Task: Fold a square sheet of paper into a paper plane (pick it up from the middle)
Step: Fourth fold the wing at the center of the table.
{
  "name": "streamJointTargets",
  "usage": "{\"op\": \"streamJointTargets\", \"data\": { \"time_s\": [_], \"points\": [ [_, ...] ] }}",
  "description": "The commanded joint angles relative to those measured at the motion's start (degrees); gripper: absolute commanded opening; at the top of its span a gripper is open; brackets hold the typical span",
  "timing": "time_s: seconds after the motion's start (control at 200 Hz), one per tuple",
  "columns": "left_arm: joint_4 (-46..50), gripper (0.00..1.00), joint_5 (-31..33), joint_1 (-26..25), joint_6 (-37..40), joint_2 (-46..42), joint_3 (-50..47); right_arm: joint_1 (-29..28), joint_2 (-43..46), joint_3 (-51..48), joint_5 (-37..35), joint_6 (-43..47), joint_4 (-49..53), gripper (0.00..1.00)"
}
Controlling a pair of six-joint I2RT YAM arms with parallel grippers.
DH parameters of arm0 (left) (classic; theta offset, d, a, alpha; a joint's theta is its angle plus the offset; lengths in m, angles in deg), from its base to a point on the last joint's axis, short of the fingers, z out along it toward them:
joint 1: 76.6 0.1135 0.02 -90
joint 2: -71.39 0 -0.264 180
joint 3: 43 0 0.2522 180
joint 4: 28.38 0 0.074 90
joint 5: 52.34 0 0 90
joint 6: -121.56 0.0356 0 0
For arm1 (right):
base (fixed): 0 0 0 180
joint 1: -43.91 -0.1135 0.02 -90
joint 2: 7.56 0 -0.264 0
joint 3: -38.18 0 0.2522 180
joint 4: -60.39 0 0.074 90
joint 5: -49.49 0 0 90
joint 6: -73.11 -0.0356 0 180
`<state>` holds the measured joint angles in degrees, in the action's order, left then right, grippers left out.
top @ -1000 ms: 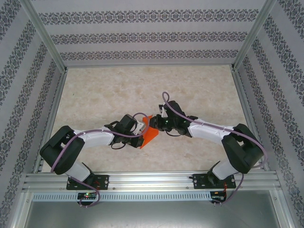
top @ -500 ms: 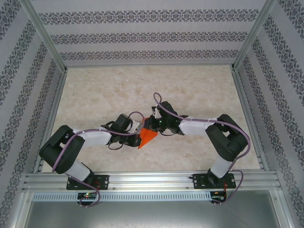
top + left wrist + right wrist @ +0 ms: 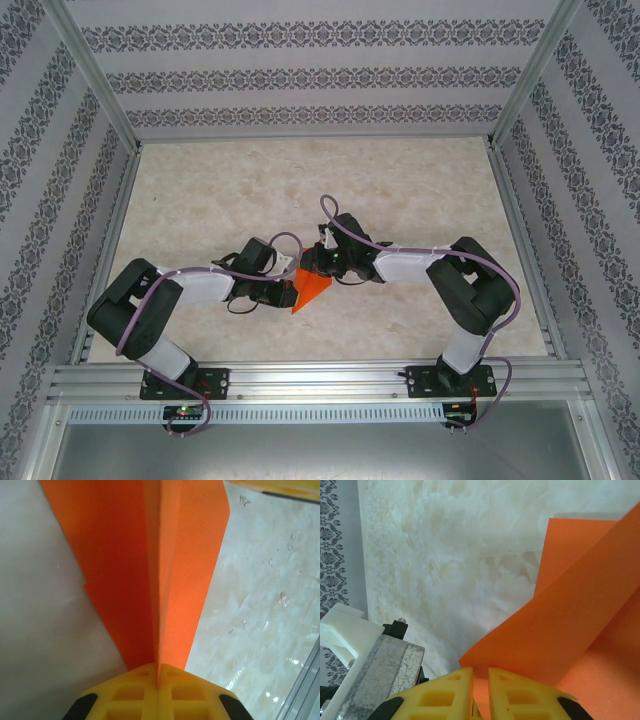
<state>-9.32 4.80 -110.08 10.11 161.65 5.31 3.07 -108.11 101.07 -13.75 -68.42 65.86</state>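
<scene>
The square sheet of paper [image 3: 313, 290] is bright orange and folded into a narrow wedge with a centre crease, held above the table's middle. My left gripper [image 3: 291, 286] comes in from the left. In the left wrist view its yellow fingers [image 3: 135, 687] are shut on the crease [image 3: 159, 605], and the paper [image 3: 185, 565] fans away from them. My right gripper [image 3: 314, 268] meets the paper from the right. In the right wrist view its fingers [image 3: 520, 692] stand a narrow slit apart, close to a flap of the paper [image 3: 570, 625].
The marbled tabletop [image 3: 230, 190] lies open behind and beside the arms. Patterned walls and aluminium posts [image 3: 98, 75] box it in, and a metal rail [image 3: 320, 378] runs along the near edge. A metal and white arm part [image 3: 375, 665] sits close beside my right fingers.
My right gripper has moved left along the paper toward the left gripper, its elbow rising. The paper has barely shifted. The left gripper stays shut on the crease.
</scene>
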Motion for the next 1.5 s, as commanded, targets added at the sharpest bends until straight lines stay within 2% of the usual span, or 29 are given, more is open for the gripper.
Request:
{"op": "streamJointTargets", "data": {
  "time_s": [0.0,0.28,0.54,0.654,0.869,0.969,1.494],
  "points": [
    [1.32,0.03,-0.48,0.62,0.90,1.90,0.67,-0.67,0.14,0.71,3.25,-0.07,-4.31,0.16],
    [1.87,0.03,-1.85,1.17,0.67,4.13,1.51,-1.00,-1.46,0.29,6.35,-1.32,-8.46,0.16],
    [2.26,0.03,-2.47,1.47,0.72,5.12,2.05,-0.50,-1.81,0.09,3.66,-2.07,-7.76,0.18],
    [2.27,0.03,-2.28,1.41,0.70,5.17,2.04,-0.78,-1.12,-0.26,5.97,-2.08,-9.69,0.19],
    [2.87,0.03,-2.80,1.59,0.68,5.45,3.02,-0.62,4.87,-6.23,-0.36,-3.70,-11.26,0.15],
    [3.10,0.03,-2.90,1.63,0.79,5.45,3.16,-0.16,5.87,-8.14,-0.94,-5.36,-13.40,0.12],
    [4.60,0.04,-2.82,1.66,0.67,5.29,3.96,0.46,-3.09,-3.48,0.23,-6.98,-14.33,0.10]
  ]
}}
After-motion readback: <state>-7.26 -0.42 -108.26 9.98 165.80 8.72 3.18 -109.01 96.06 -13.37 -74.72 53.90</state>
